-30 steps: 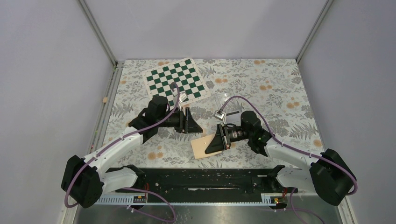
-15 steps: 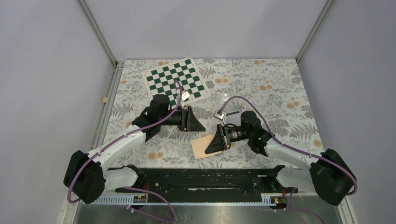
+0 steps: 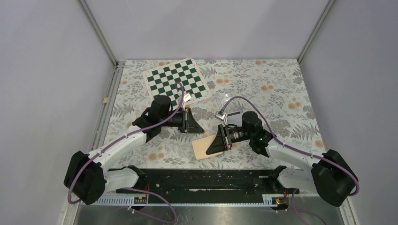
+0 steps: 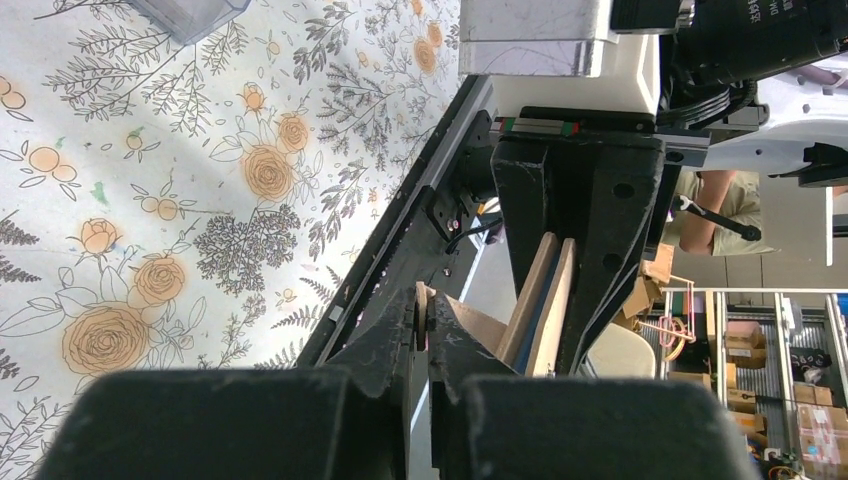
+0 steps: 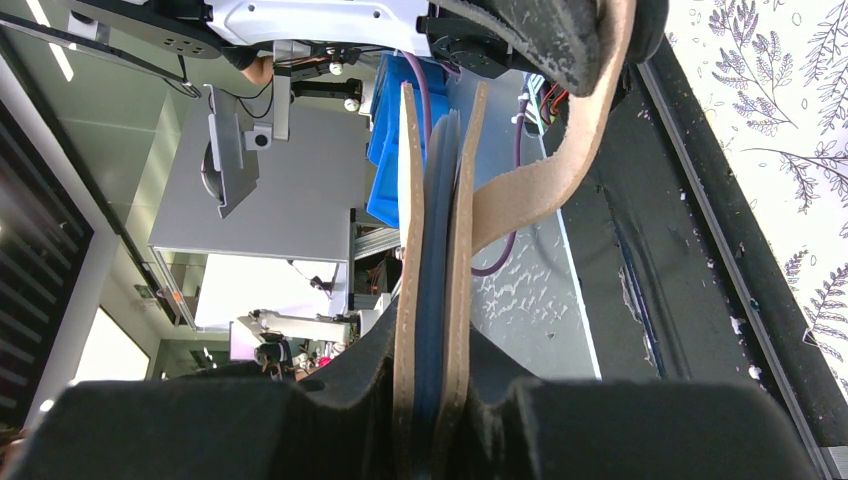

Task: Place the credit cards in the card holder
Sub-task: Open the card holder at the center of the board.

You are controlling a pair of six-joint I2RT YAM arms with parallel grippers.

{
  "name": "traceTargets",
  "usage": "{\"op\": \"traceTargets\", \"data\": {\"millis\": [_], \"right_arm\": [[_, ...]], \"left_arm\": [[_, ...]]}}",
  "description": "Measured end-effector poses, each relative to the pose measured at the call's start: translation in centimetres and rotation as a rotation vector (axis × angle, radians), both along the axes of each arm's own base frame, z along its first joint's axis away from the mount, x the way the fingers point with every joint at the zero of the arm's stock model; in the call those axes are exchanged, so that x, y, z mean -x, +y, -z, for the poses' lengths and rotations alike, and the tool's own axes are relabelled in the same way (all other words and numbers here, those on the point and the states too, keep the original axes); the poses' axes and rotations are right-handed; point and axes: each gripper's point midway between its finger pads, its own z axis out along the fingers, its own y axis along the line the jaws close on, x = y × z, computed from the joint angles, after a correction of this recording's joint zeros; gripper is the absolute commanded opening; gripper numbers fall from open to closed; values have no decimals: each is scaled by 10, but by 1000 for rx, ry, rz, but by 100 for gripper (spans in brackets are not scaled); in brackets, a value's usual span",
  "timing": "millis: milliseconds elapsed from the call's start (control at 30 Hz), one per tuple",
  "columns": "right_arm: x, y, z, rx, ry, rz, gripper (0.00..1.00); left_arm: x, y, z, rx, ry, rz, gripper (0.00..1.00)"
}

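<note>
Left end effector (image 4: 424, 325) clenched on the card (image 4: 421, 297) holder's tan flap; right end effector (image 5: 432, 375) grasping the tan folding card holder (image 5: 461, 220) edge-on near the floral counter's (image 3: 281, 93) front. Insertion apparently still ahead.

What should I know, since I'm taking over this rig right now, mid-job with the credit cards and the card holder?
Left gripper: shut, pinching the edge of the card holder's tan flap.
Right gripper: shut on the card holder, held on edge, tan leaves slightly apart, blue inside.
Done: holder gripped and presented; its flap gripped too.
Left: open the holder, then pick up a card and slide it between the leaves. I cannot tell whether any card is already inside, but what looks like a grey card with a dark stripe is visible by the clear box.
</note>
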Motion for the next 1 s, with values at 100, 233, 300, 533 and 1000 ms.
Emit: {"op": "traceTargets", "data": {"millis": [100,233,300,533,1000], "right_arm": [[0,0,0,1,0,0,15],[1,-1,6,22,5,1,36],[1,-2,10,43,7,1,54],[-14,-1,8,115,-91,65,99],[-42,-30,25,354,-295,268,99]], "left_arm": [[0,0,0,-1,2,-1,0],[-1,2,-2,0,2,-17,0],[-2,3,-3,-3,2,-31,0],[-20,28,-2,-113,5,-195,0],[-22,53,-55,-166,-128,-269,0]]}}
